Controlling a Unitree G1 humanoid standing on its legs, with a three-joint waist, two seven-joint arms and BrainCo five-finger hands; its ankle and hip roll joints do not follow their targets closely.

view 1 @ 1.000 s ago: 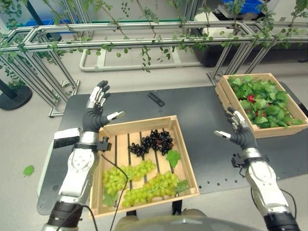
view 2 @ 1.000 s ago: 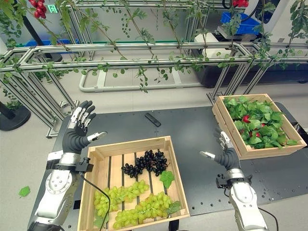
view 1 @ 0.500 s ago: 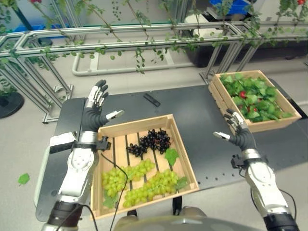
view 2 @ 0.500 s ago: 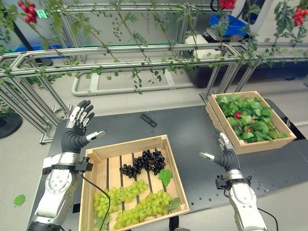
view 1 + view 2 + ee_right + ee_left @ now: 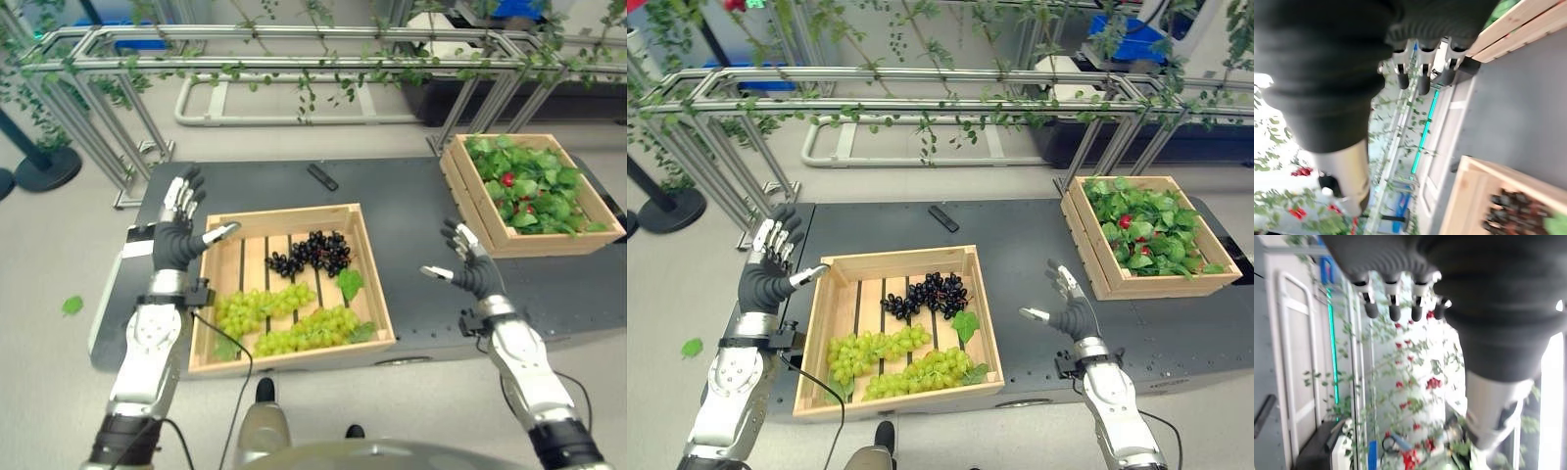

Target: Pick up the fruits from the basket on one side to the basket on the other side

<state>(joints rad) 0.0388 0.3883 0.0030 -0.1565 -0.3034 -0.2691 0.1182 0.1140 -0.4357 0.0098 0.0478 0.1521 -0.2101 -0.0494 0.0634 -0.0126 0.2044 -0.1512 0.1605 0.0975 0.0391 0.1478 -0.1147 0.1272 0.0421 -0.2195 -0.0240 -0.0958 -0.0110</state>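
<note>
A wooden crate (image 5: pixel 364 257) in the middle of the dark table holds a bunch of dark grapes (image 5: pixel 312 255) at its far end and two bunches of green grapes (image 5: pixel 263 305) (image 5: pixel 306 332) nearer me. A second wooden crate (image 5: pixel 468 201) at the far right is full of green leaves with red fruits (image 5: pixel 507 180) among them. My left hand (image 5: pixel 176 235) is raised open by the first crate's left far corner, holding nothing. My right hand (image 5: pixel 464 270) hovers open above the table between the two crates, empty. In the right wrist view the grape crate (image 5: pixel 1469 191) shows past my straight fingers (image 5: pixel 1423 73).
A small black remote-like object (image 5: pixel 321 176) lies on the table beyond the grape crate. Metal frames hung with vines (image 5: pixel 294 59) stand behind the table. A loose green leaf (image 5: pixel 72 305) lies on the floor at the left.
The camera has pulled back and tilted, so the whole scene sits differently. Both hands stay raised and open in much the same places relative to the crates.
</note>
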